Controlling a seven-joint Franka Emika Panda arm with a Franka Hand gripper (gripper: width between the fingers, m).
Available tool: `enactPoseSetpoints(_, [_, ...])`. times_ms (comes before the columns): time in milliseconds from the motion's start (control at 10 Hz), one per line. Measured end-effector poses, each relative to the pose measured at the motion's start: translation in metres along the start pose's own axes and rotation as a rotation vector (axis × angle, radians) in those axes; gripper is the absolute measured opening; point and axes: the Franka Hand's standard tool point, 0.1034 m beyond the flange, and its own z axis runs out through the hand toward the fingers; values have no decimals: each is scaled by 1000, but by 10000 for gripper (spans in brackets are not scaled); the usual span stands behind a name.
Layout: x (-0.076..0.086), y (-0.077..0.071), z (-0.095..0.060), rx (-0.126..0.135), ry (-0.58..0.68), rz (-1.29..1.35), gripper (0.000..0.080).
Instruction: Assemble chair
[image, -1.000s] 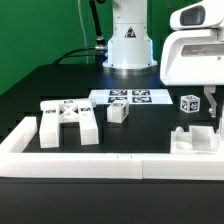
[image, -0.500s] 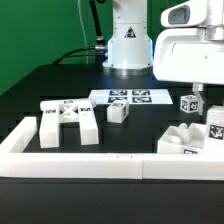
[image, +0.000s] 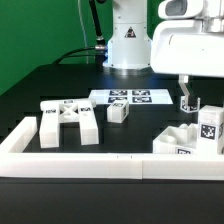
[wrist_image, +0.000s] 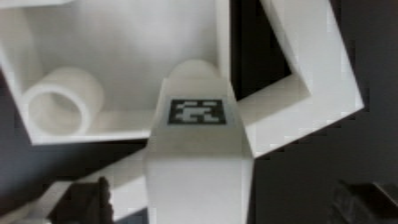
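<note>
Chair parts (image: 85, 128) on the black table (image: 150, 125), three groups: one cross-braced frame (image: 66, 120) at the exterior view's left, one small block (image: 118, 112) near the marker board (image: 130, 97), one tagged cluster (image: 190, 138) at the exterior view's right, cut off by the frame edge. The gripper (image: 189, 104) hangs over that cluster, jaws wide; in the wrist view one long tagged leg (wrist_image: 199, 160) runs between the blurred fingers (wrist_image: 80, 200), clear of both, its long axis square to the line joining them.
</note>
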Motion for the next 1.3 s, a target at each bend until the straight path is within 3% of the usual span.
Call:
enactPoseSetpoints(300, [-2,6,-13,7,0,-192,648])
enactPoseSetpoints(1000, [-6,9,-14,9,2,-228,649])
enactPoseSetpoints(1100, [-13,27,-21,11,-1,-276,649])
enactPoseSetpoints(1300, [-20,83,-30,9,-9,-363,649])
